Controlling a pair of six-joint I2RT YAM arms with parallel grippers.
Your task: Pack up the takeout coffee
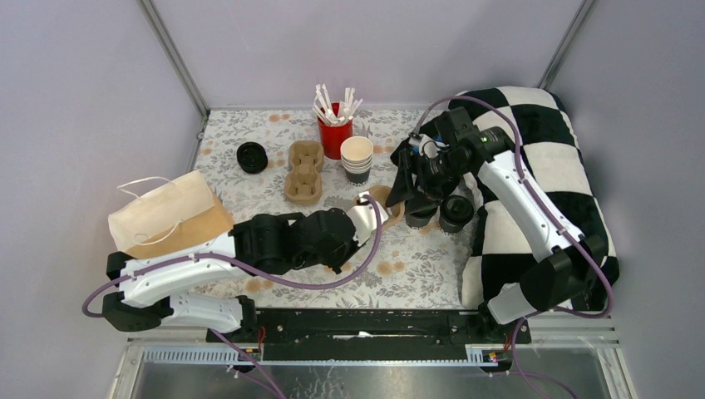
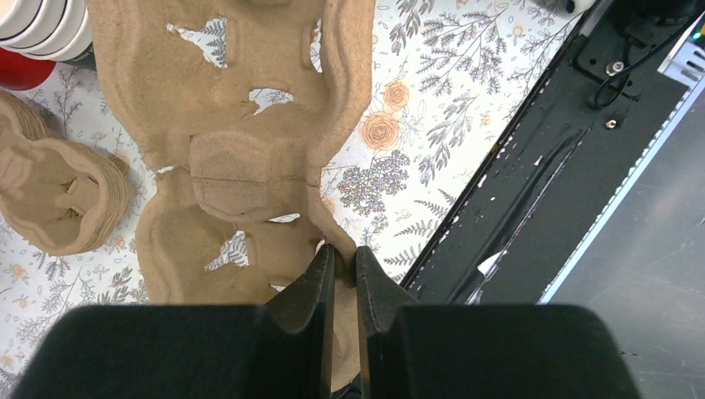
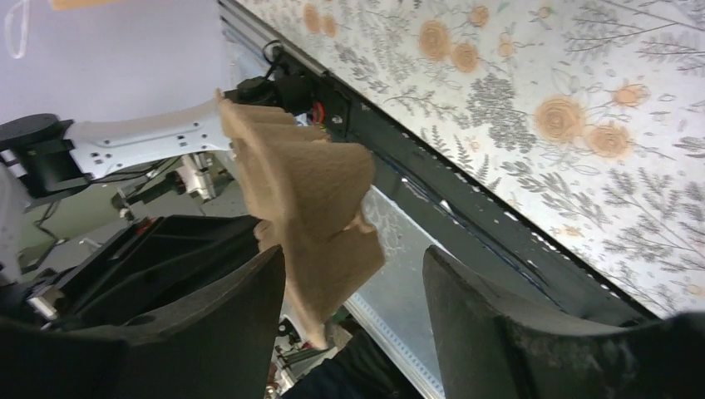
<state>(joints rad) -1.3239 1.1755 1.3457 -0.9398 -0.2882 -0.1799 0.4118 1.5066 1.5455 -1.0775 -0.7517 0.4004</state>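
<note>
Two takeout coffee cups with black lids [image 1: 421,214] [image 1: 456,212] stand side by side at the table's right, by the checkered cushion. My left gripper [image 2: 344,253] is shut on the edge of a brown pulp cup carrier [image 2: 249,166] and holds it just left of the cups; in the top view the carrier [image 1: 389,212] is mostly hidden by the arms. My right gripper [image 3: 353,266] is open and empty; it hangs above the carrier's end [image 3: 308,191] and the cups, at the top view's middle right [image 1: 407,193]. The cups are out of both wrist views.
A stack of spare carriers [image 1: 303,170] [image 2: 58,195], a red cup of white sticks [image 1: 335,129], a stack of lidless cream cups [image 1: 357,158] and a loose black lid [image 1: 252,157] stand at the back. A paper bag [image 1: 170,218] lies left. A checkered cushion [image 1: 549,166] fills the right.
</note>
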